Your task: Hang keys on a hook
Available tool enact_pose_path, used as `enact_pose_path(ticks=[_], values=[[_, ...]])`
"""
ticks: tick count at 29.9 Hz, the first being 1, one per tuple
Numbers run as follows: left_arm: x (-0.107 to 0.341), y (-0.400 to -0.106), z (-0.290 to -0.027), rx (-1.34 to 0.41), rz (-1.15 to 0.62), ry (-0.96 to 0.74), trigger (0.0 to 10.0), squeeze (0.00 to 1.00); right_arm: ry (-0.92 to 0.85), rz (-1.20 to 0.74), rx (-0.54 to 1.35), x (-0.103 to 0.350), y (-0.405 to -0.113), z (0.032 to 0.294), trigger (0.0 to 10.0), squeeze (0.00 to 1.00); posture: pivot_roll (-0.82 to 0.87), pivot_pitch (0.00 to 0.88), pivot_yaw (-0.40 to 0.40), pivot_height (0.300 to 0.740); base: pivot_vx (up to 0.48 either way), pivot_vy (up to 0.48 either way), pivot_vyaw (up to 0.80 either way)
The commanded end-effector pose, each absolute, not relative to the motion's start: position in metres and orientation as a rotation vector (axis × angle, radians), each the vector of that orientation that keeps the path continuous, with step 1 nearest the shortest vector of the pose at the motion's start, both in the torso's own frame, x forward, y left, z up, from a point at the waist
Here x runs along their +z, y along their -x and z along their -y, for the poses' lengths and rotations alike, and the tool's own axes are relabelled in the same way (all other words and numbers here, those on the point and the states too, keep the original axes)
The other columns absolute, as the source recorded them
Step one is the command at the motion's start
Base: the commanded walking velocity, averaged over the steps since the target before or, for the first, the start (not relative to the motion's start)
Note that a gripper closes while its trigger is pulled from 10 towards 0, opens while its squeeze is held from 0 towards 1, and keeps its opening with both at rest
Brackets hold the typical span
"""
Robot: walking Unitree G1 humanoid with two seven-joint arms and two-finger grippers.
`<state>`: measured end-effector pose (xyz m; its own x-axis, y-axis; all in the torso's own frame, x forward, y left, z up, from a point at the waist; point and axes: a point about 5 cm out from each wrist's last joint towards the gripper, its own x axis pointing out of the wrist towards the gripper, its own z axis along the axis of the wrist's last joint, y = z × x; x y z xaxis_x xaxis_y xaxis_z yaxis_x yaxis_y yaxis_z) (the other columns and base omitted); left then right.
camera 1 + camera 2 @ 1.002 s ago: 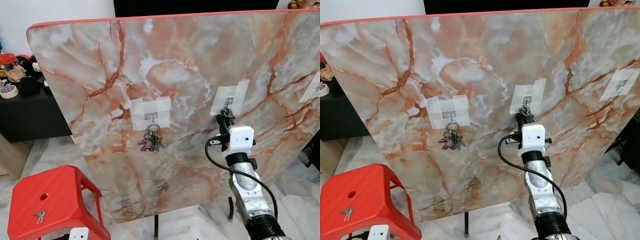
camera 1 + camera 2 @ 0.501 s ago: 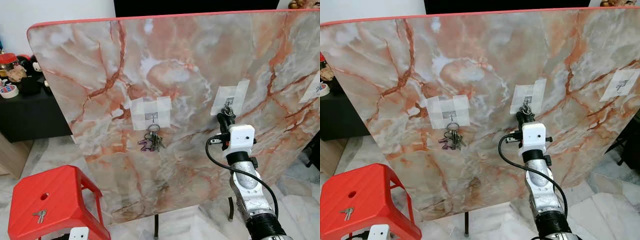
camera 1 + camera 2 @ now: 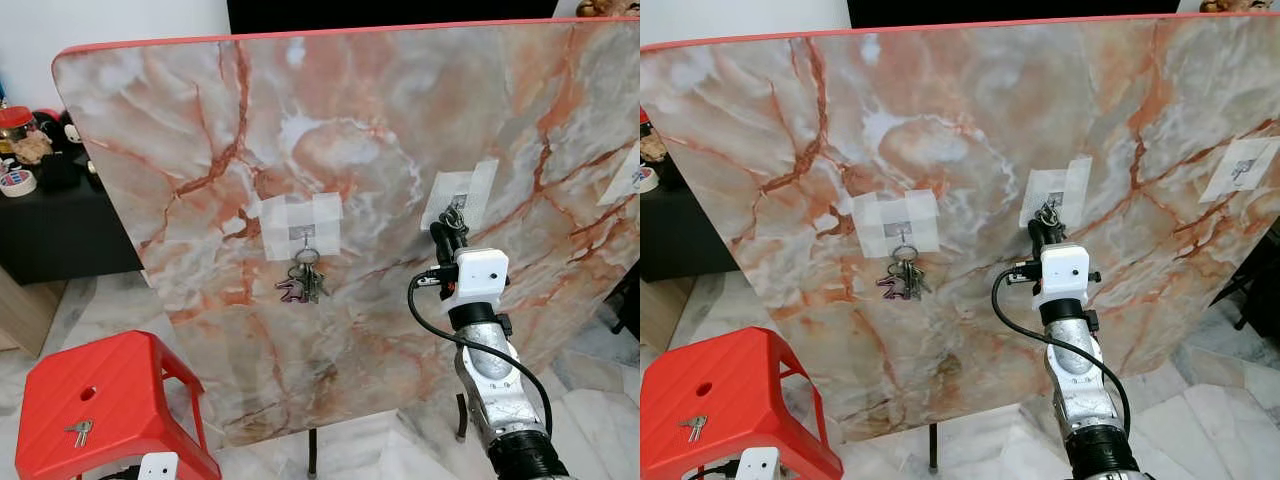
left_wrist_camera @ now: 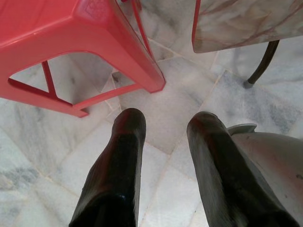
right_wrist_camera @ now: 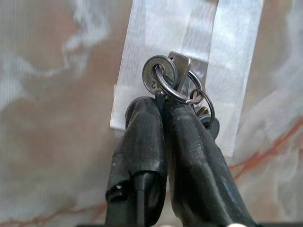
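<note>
A marble-patterned board [image 3: 350,130] stands upright with taped-on metal hooks. My right gripper [image 3: 446,230] is raised against the middle hook [image 5: 183,65] and is shut on a bunch of keys [image 5: 165,82]. The silver key ring lies over the hook's tip; whether it is fully caught I cannot tell. Another bunch of keys [image 3: 303,281] hangs from the left hook [image 3: 305,235]. A further small key set [image 3: 80,431] lies on the red stool [image 3: 100,395]. My left gripper [image 4: 165,125] hangs low beside the stool, open, pointing at the floor.
A third taped hook [image 3: 1241,168] sits at the board's right side with nothing on it. A black cabinet [image 3: 60,225] with jars and toys stands at the far left. Marble floor tiles [image 4: 156,109] and a table leg [image 4: 262,61] lie below the board.
My right gripper has risen slightly and shifted a little left, bringing the key ring up to the middle hook. The left arm and the other keys have not moved.
</note>
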<state>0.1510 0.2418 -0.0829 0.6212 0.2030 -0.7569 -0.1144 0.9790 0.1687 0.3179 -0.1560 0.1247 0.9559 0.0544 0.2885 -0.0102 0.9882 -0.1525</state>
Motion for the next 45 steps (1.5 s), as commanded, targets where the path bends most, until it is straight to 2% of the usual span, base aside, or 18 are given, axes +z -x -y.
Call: enact_pose_path(ticks=[1,45], values=[[-0.083,-0.152,-0.24,0.174,-0.879,-0.123,10.0,0.0,0.13,0.3,0.001,0.127,-0.315,0.161,10.0,0.0,0.07,0.0,-0.021,0.74,0.0,0.0,0.0],[-0.083,-0.147,-0.247,0.194,-0.903,-0.128,10.0,0.0,0.097,0.208,-0.038,0.119,-0.327,0.173,10.0,0.0,0.08,0.0,-0.016,0.74,0.0,0.0,0.0]])
